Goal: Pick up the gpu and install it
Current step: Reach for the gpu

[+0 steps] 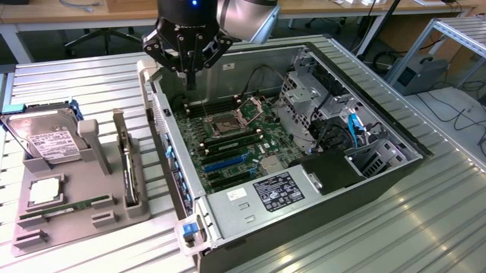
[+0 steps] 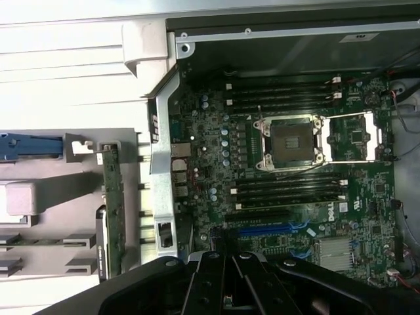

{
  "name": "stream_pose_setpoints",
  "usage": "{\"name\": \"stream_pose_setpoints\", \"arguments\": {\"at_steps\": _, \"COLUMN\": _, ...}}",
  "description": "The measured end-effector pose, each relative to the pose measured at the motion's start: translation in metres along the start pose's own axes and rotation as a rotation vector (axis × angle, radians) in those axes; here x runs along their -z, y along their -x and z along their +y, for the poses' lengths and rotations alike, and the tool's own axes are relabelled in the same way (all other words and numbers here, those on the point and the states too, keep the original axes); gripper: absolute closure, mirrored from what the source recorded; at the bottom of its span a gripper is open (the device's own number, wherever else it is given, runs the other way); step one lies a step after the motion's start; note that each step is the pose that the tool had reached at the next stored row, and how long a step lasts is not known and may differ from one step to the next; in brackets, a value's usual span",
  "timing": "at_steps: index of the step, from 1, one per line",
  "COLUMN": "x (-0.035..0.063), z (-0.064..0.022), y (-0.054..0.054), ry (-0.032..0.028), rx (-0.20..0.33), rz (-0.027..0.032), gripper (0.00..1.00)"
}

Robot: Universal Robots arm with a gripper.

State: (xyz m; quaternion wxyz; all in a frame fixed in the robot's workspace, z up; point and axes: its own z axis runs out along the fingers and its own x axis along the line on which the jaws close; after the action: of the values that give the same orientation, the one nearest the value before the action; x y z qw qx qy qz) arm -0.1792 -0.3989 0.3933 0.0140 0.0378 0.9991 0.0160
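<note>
Well apart from end effector (image 1: 190, 82) stands gpu (image 1: 129, 170).

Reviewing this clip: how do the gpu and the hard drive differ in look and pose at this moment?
The gpu stands on its long edge in a slot, while the hard drive stands upright with its broad face to the side. The gpu is a thin green board seen edge-on; the hard drive is a silver block with a white label. Both sit in the gray holder beside the computer case, apart from the gripper.
</note>
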Motion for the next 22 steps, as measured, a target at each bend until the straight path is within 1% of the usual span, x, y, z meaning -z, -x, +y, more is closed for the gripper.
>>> {"name": "stream_pose_setpoints", "arguments": {"at_steps": 22, "x": 0.0002, "z": -0.0006, "y": -0.0086, "ry": -0.0049, "rx": 0.0, "rz": -0.0004, "gripper": 0.89}}
